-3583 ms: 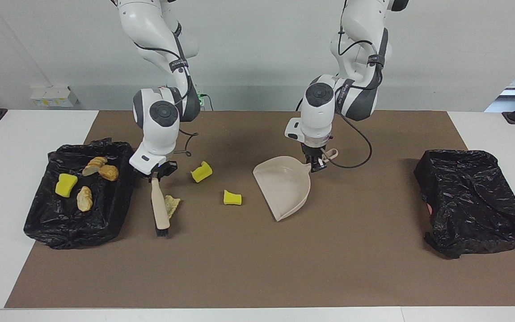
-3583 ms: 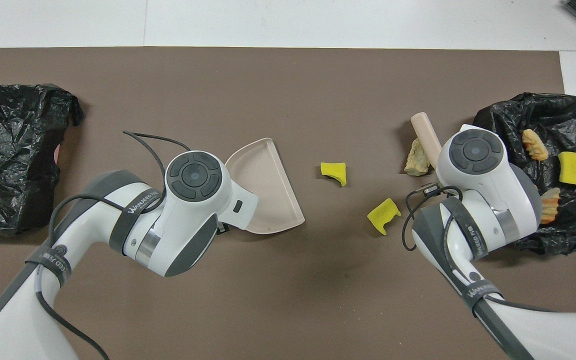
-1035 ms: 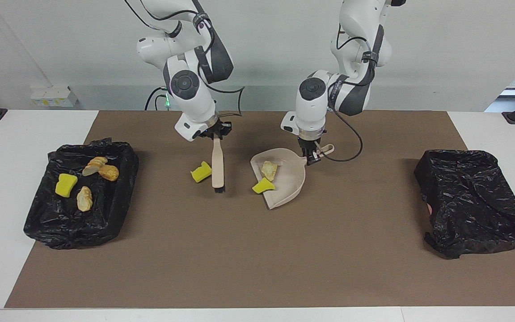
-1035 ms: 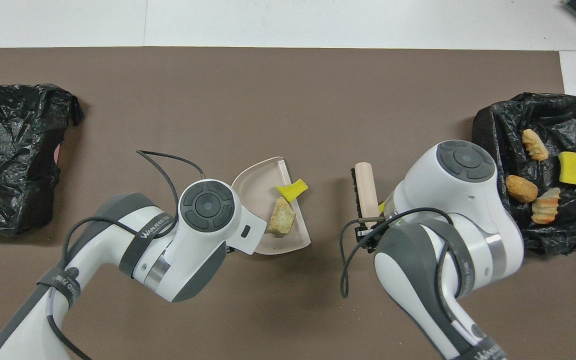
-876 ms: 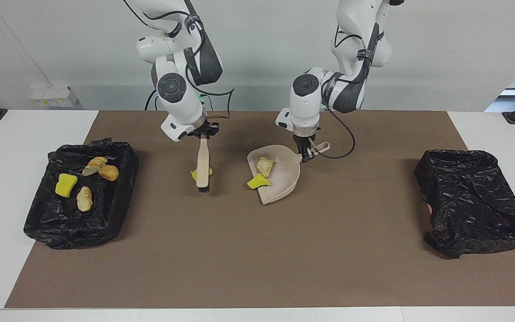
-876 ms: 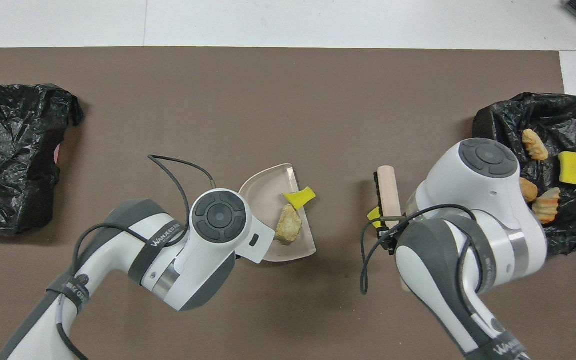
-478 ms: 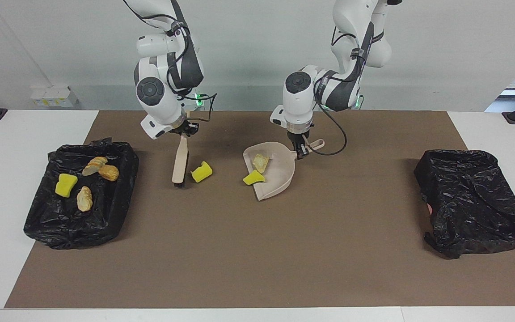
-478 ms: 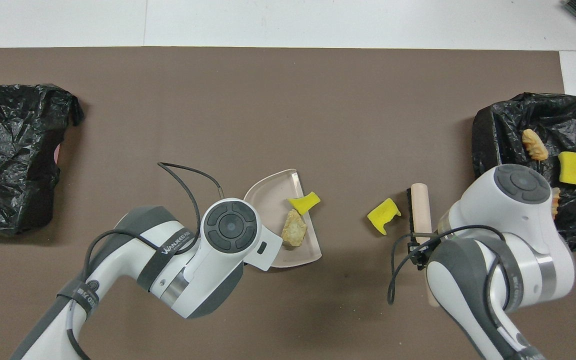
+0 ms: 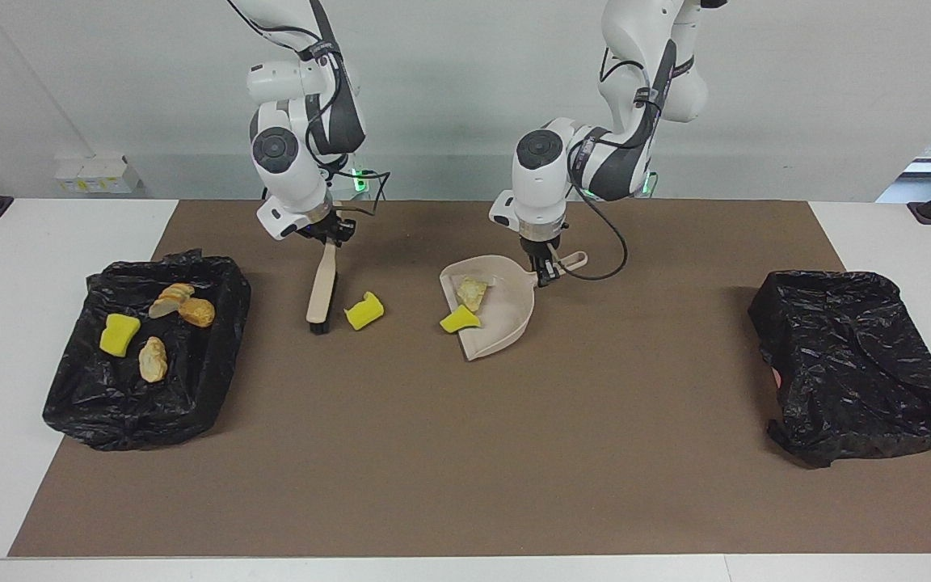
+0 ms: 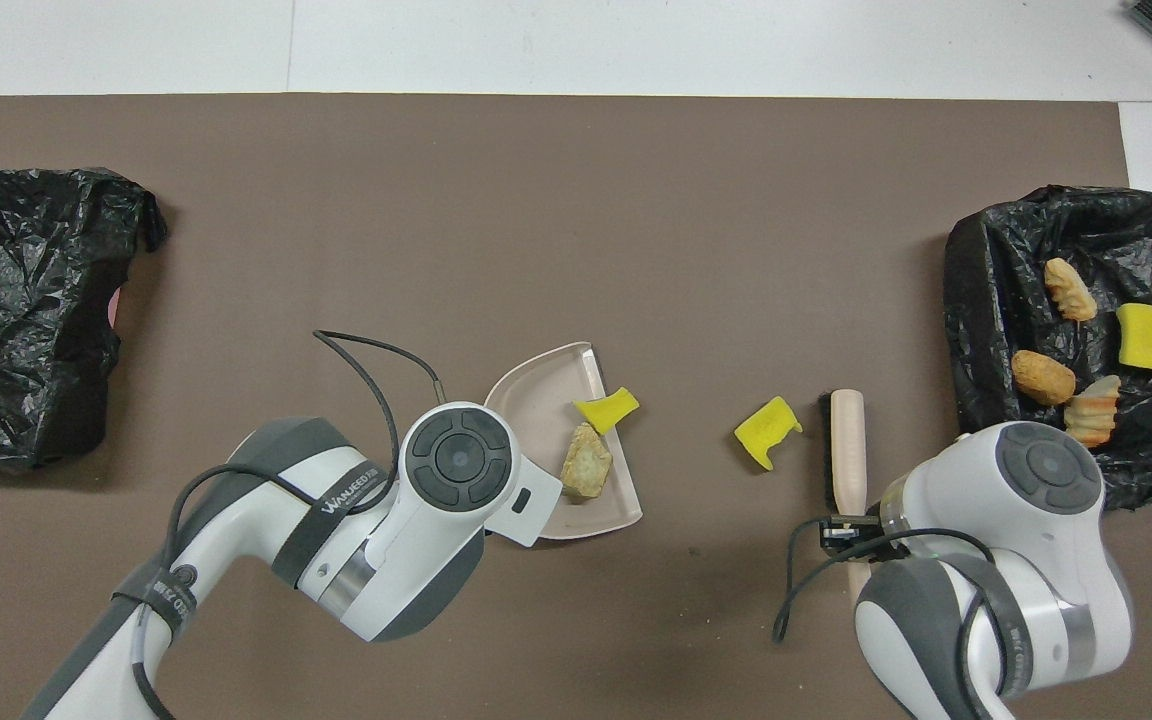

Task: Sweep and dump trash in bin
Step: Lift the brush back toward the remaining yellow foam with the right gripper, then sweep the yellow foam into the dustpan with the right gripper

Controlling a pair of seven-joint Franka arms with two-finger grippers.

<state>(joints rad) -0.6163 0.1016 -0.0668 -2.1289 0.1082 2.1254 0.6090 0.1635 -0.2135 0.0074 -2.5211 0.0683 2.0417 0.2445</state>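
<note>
Right tool [image 9: 330, 240] pinches the beige wooden brush [image 9: 322, 287], bristles beside a loose yellow sponge chunk [image 9: 364, 310] on the desk. Left tool [image 9: 544, 277] pinches the beige plastic dustpan [image 9: 506, 323], containing a pale crumb [image 9: 471, 292]; a second yellow chunk [image 9: 457, 321] sits at its lip. Four scraps [image 9: 152, 359] lie in the black-lined bin [image 9: 215, 356].

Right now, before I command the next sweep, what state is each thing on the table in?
Left gripper: shut on the dustpan handle.
Right gripper: shut on the brush handle.
Dustpan: on the mat, one beige scrap inside, one yellow sponge chunk at its lip.
Brush: bristles down beside a loose yellow chunk.
Open bin: holds four scraps.
Second bag: crumpled, contents hidden.
</note>
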